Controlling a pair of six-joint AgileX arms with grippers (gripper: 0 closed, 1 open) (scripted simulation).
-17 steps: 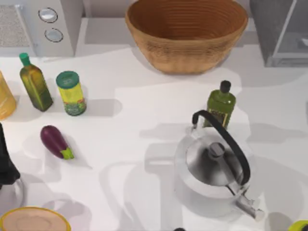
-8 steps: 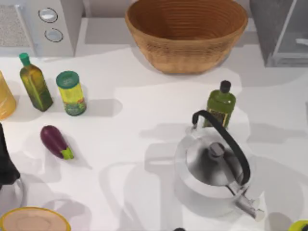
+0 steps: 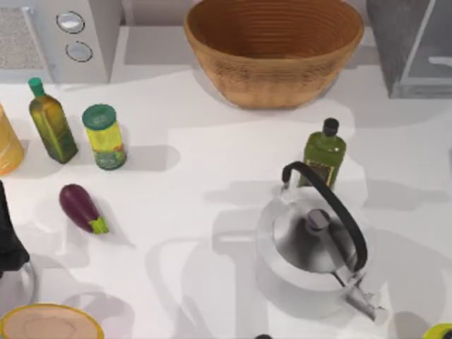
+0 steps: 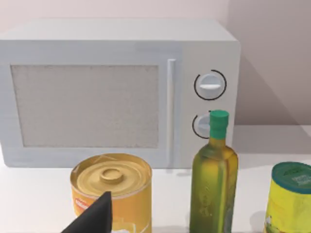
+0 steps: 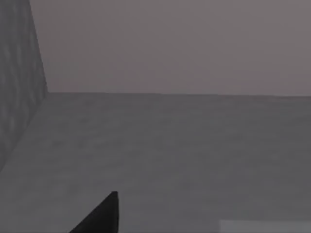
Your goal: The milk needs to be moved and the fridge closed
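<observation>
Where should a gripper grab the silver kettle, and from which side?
Probably the black arched handle, from straight above: it stands upright over the kettle, with room beneath for a finger, while the round body looks too wide to pinch.

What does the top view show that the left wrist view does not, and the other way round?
Top view alone: the basket, kettle, eggplant, black-capped bottle and, at the far right corner, the fridge. Left wrist view alone: the microwave's whole front with its door panel, the lid of the yellow can, and a dark fingertip of the left claw low in the picture. Both: the microwave with its two dials, the green-capped bottle, the green-lidded jar and the yellow can.
</observation>
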